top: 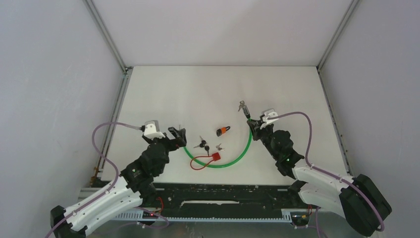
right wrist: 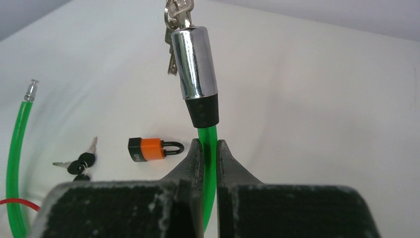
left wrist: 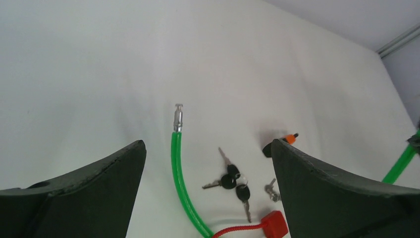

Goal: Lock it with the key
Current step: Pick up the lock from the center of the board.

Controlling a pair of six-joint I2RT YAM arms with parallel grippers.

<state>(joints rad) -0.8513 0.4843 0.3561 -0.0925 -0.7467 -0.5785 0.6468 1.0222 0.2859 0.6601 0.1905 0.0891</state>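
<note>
Orange padlock [top: 224, 131], keys [top: 202, 145] — amid curved cable [top: 242, 152]

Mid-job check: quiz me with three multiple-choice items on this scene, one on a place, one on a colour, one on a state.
1. The orange padlock lies:
A) inside the curve of the cable
B) against the back wall
C) in the left fingers

2. The cable is:
A) red
B) blue
C) green

3. The right gripper is:
A) open, holding nothing
B) shut on the cable just under the chrome barrel
C) shut on the padlock

Key:
1 A, the top view shows it between the cable's two ends.
2 C, it is green in every view.
3 B, the right wrist view shows it clamped on the cable.
</note>
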